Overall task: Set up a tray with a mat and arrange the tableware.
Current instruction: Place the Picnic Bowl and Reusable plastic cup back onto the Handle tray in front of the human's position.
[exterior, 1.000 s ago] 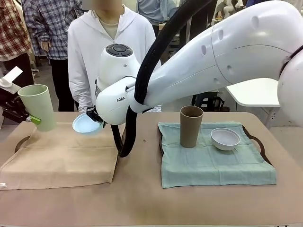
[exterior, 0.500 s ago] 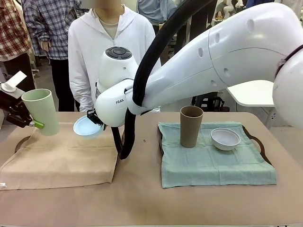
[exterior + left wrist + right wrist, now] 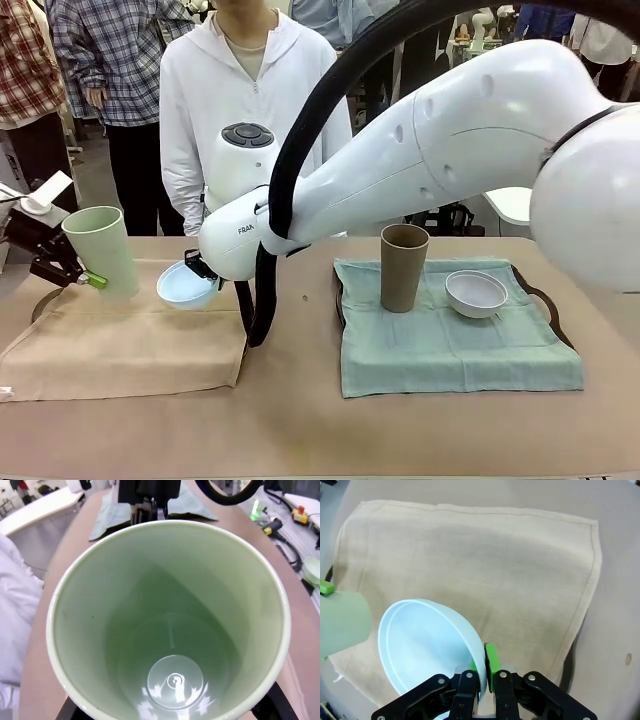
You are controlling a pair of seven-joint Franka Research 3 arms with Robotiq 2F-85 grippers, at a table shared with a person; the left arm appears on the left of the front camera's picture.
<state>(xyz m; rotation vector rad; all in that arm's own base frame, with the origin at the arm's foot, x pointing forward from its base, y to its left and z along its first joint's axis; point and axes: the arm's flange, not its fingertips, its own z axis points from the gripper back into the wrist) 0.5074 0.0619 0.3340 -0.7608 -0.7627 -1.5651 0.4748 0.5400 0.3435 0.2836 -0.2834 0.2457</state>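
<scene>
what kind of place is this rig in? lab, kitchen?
Probably a robotics lab or demo floor, not a kitchen. The right arm works a plain table facing a standing person, with cabling and a red-button box beside it.

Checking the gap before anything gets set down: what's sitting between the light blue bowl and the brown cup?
In the front view, nothing rests on the table between the light blue bowl and the brown cup; only the right arm's hanging black cable crosses that stretch.
</scene>
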